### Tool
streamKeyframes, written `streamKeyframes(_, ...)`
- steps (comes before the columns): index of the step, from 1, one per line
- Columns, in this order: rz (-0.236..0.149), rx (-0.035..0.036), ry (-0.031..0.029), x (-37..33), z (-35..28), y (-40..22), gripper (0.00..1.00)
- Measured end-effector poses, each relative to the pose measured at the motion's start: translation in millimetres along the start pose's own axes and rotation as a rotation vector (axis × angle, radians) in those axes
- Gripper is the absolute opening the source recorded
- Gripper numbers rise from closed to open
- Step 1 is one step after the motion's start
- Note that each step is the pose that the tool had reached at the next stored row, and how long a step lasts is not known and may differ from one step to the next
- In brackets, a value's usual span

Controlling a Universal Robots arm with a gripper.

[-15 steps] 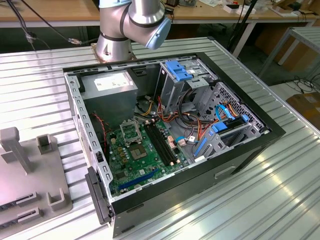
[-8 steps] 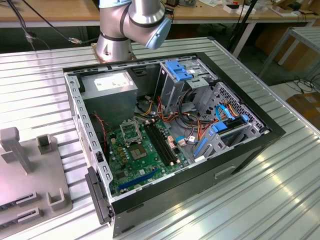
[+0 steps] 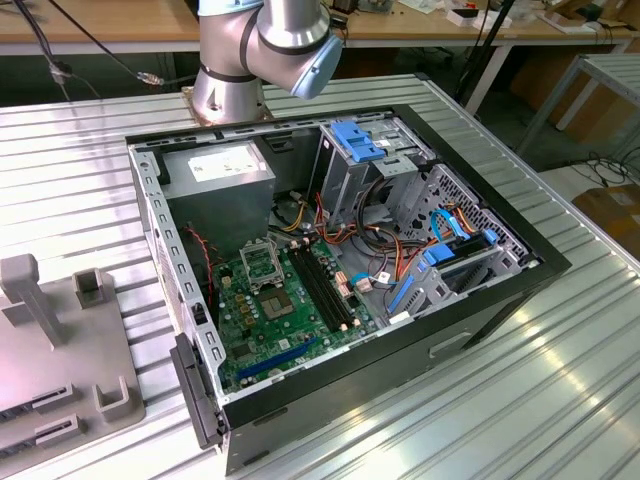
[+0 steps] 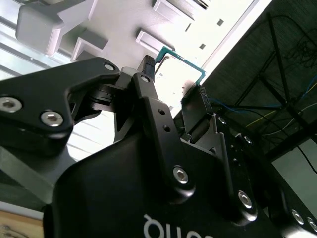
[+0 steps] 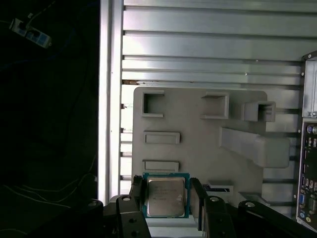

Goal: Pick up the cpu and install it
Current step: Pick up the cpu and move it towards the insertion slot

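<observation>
In the exterior view, a grey fixture tray lies on the ribbed metal desk at the exterior view's left. To its right sits the open computer case, with its green motherboard and metal-framed socket exposed. The arm's base stands behind the case.

The first wrist view looks down over the tray. There the claw is closed on the cpu, with a black finger against each opposite edge. The chip's silvery face is toward the camera, and it is held above the tray.

The second wrist view looks along the claw's body and shows the chip's green rim between the fingertips.
</observation>
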State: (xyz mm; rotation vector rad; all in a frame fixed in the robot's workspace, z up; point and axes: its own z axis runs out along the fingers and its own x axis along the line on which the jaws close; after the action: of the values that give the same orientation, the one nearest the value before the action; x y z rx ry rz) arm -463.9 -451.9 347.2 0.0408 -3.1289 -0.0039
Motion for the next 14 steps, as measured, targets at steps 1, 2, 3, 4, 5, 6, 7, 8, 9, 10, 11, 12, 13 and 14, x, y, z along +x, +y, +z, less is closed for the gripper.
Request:
streamKeyframes(1, 0.000, -0.0001, -0.0001, 0.0, -0.4, 0.0, 0.47)
streamKeyframes(2, 0.000, 0.0000, -0.0001, -0.1, -1.1, 0.0, 0.47)
streamKeyframes(3, 0.000, 0.0000, 0.0000, -0.1, -1.6, 0.0, 0.47)
streamKeyframes(4, 0.000, 0.0000, 0.0000, -0.1, -2.2, 0.0, 0.47)
streamKeyframes(5, 0.000, 0.0000, 0.0000, -0.1, -2.7, 0.0, 0.47)
streamKeyframes(6, 0.000, -0.0001, 0.0001, -0.3, -3.3, 0.1, 0.47)
streamKeyframes(7, 0.000, -0.0001, 0.0000, -0.3, -3.7, 0.1, 0.47)
streamKeyframes(8, 0.000, 0.0000, 0.0001, -0.4, -4.3, 0.1, 0.47)
streamKeyframes(9, 0.000, 0.0000, 0.0001, -0.4, -4.7, 0.1, 0.47)
streamKeyframes(10, 0.000, 0.0000, 0.0001, -0.4, -5.3, 0.1, 0.47)
streamKeyframes(11, 0.000, 0.0000, 0.0002, -0.4, -5.8, 0.1, 0.47)
streamKeyframes(12, 0.000, 0.0000, 0.0001, -0.4, -6.2, 0.1, 0.47)
streamKeyframes(13, 0.000, 0.0000, 0.0001, -0.5, -6.7, 0.1, 0.47)
streamKeyframes(14, 0.000, 0.0000, 0.0000, -0.5, -7.1, 0.1, 0.47)
